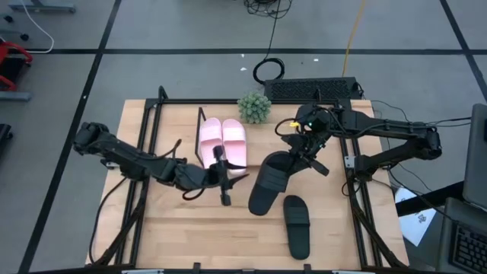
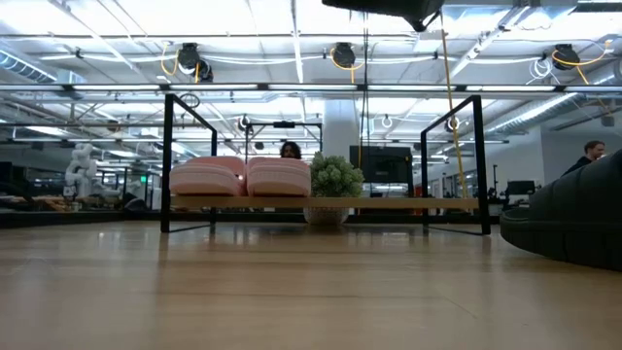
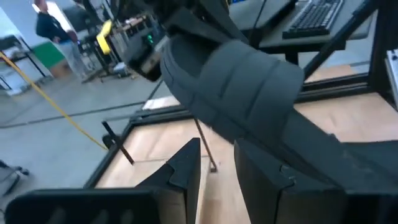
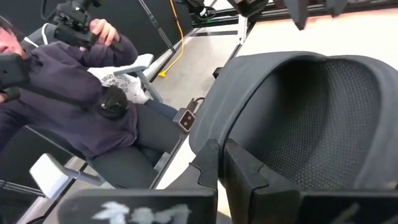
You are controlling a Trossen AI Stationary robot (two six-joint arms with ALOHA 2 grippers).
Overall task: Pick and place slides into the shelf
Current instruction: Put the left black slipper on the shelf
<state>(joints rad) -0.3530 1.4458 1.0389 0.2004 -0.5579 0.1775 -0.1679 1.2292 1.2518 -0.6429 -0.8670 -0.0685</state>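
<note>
Right gripper point(image 1: 303, 152) is seen clamped on the rim of one black slide point(image 1: 269, 181), which is held tilted above the table with its long axis running from the gripper toward the table's front edge. Shelf point(image 1: 304, 106) is located behind it at the back edge, with the pink pair point(image 1: 222, 140) already seated at its left end. Left gripper point(image 1: 222, 176), fingers parted and empty, is moving just beside the pink pair; the second black slide point(image 1: 297, 226) is left flat on the table nearer the right arm.

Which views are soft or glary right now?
Low view: ceiling lights glare behind the shelf; the near black slide at the edge is soft. Left wrist view: motion-blurred throughout. Right wrist view: the gripper is soft, the slide's mesh is sharper. High view: even light.
</note>
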